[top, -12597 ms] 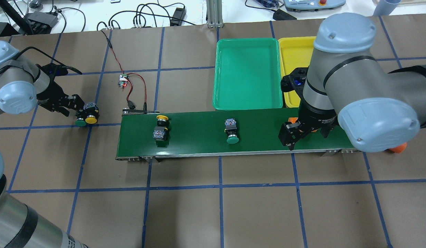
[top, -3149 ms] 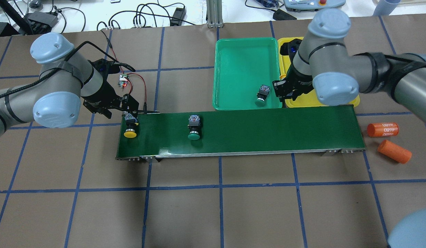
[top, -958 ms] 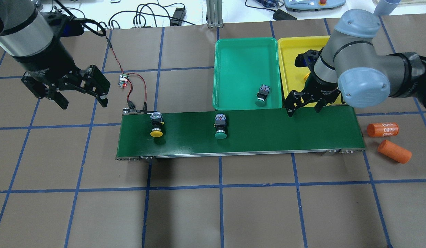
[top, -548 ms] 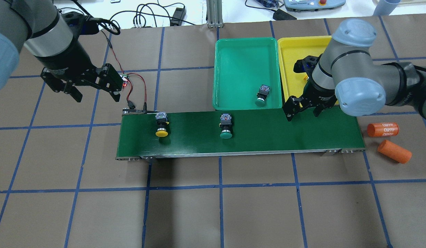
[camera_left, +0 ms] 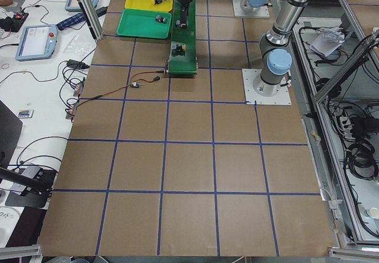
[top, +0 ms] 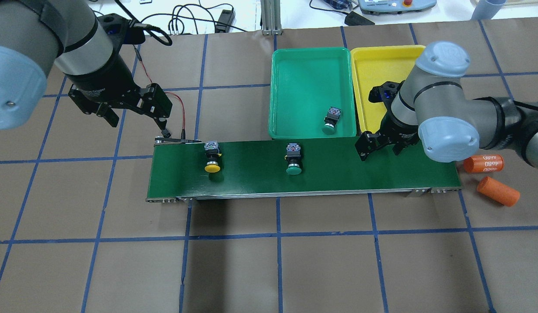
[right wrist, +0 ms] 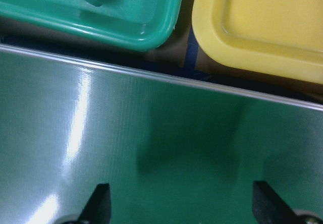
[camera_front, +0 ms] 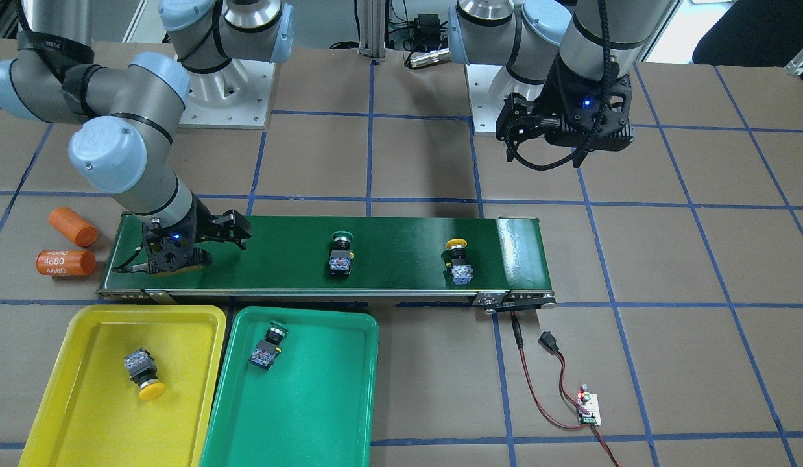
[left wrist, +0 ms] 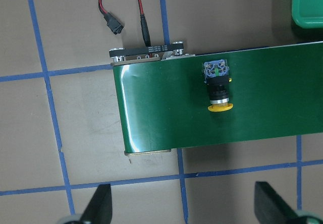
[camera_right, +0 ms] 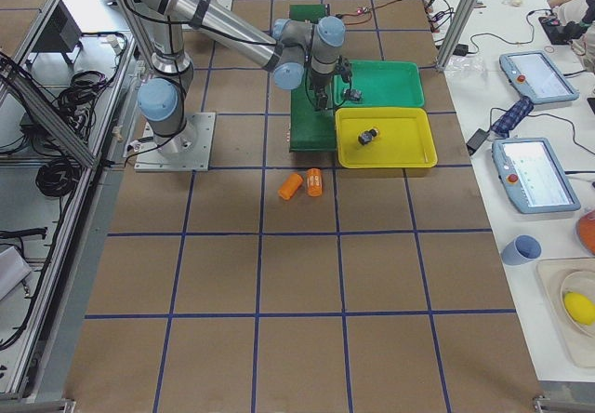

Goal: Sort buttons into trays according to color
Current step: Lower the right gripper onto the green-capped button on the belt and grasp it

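A yellow-capped button [top: 212, 157] and a green-capped button [top: 293, 160] lie on the dark-green conveyor belt [top: 338, 169]. Another green button [top: 331, 119] lies in the green tray [top: 303, 82]. Another yellow button [camera_front: 144, 376] lies in the yellow tray [camera_front: 83, 415]; the right arm hides it in the overhead view. My left gripper [top: 136, 116] is open and empty, high above the belt's left end; its wrist view shows the yellow button [left wrist: 217, 85] below. My right gripper [top: 381, 150] is open and empty, low over the belt's right part, beside the trays.
Two orange cylinders [top: 483, 164] [top: 497, 191] lie off the belt's right end. A small circuit board [camera_front: 588, 410] with red wires sits behind the belt's left end. Cables and pendants lie past the table's far edge.
Both buttons on the belt have ridden to the right. My left gripper has moved right, toward the belt's left end. My right gripper has come down toward the belt, still open.
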Motion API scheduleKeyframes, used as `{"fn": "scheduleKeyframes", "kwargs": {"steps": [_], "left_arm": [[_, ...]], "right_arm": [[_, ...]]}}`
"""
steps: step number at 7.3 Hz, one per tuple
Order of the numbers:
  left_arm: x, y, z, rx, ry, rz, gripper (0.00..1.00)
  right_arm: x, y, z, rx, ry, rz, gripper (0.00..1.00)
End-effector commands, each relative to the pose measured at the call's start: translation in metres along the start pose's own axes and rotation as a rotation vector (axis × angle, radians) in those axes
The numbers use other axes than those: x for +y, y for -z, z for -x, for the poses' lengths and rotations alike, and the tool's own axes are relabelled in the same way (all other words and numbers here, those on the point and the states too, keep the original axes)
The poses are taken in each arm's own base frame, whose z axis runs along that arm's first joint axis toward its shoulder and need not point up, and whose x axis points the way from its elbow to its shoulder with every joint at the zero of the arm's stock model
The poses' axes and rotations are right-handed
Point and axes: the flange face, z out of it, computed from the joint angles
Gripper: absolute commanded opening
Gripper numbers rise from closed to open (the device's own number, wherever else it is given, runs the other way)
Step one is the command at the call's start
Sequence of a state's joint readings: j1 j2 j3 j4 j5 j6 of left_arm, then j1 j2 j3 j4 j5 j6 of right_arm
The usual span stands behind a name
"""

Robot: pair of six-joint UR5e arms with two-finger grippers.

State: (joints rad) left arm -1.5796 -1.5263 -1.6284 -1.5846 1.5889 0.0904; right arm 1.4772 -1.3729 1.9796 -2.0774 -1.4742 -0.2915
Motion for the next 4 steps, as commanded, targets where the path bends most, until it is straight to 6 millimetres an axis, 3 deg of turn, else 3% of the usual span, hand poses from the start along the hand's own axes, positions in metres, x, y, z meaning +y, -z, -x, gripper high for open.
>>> {"fn": "scheduleKeyframes", "kwargs": {"steps": [1,2,4], "left_arm": [[0.004,0.003,-0.001,0.0,-0.001,-0.001,1.0],[0.005,0.004,-0.001,0.0,-0.001,-0.001,1.0],[0.005,0.005,-0.002,-0.001,-0.002,-0.007,1.0]], "right_arm": [[0.001,-0.003,0.0,-0.003,-0.002,0.0,1.0],[0.001,-0.002,0.001,-0.004,-0.001,-0.003,1.0],[0.001,-0.004,0.023,-0.001,-0.031,0.002,1.0]]}}
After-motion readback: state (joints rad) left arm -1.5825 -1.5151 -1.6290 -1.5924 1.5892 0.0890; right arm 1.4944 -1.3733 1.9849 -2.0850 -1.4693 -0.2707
